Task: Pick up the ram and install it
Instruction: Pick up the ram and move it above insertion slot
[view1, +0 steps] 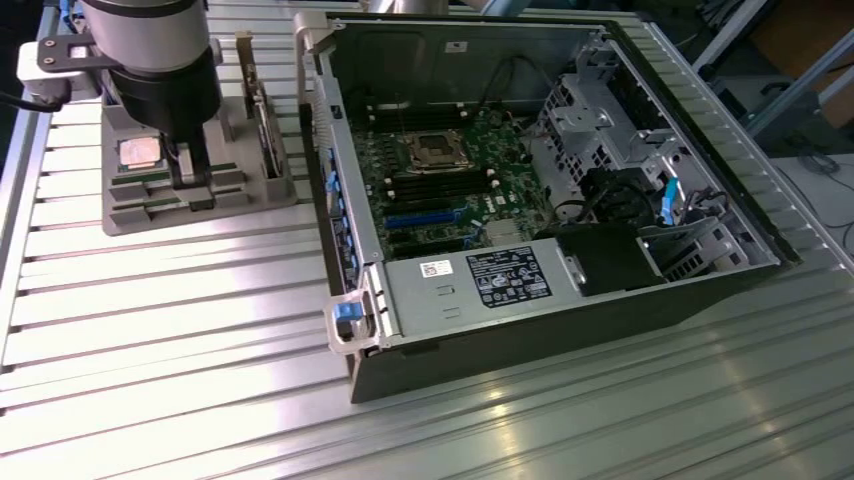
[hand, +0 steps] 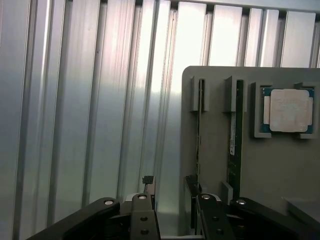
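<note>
**Inventory, lgst to smallest; positions ref. end effector**

1. Counter (view1: 160, 320): ribbed aluminium, carries all items. Lies under the end effector (view1: 196, 172) and spreads out around it.
2. PC case (view1: 441, 375): dark tower laid on its side, cover off. Well apart from end effector, toward the exterior view's right. Inside are a green motherboard (view1: 454, 180) w/ CPU socket (view1: 434, 150) and a grey power supply (view1: 467, 285) w/ labels.
3. Arm (view1: 147, 40): grey and silver, comes down from the exterior view's upper-left corner. Sits directly above end effector.
4. Holder (view1: 254, 192) (hand: 280, 170): grey parts block on counter, directly below end effector, clear of the case.
5. Expansion card (view1: 263, 120): stands upright in holder, metal bracket attached. Just beside end effector, on the side toward the case.
6. End effector (hand: 175, 220): black, two fingers (hand: 207, 222). Released: fingers apart, w/ bare counter and the holder's edge seen between them. Sits low over holder's slotted part. Contact w/ holder can't be told.
7. CPU (view1: 138, 152) (hand: 288, 110): square, silver lid, lies flat in a holder pocket. Near end effector, on the side away from the case.
8. Ram (hand: 200, 130): thin green stick, stands on edge in a holder slot, not gripped, not installed. Nearest item to end effector. It lines up approx. w/ one finger, not w/ the gap between the two.
9. Twin stick (hand: 236, 150): same type, parallel, in the next slot. One slot farther from end effector, between ram and CPU.
</note>
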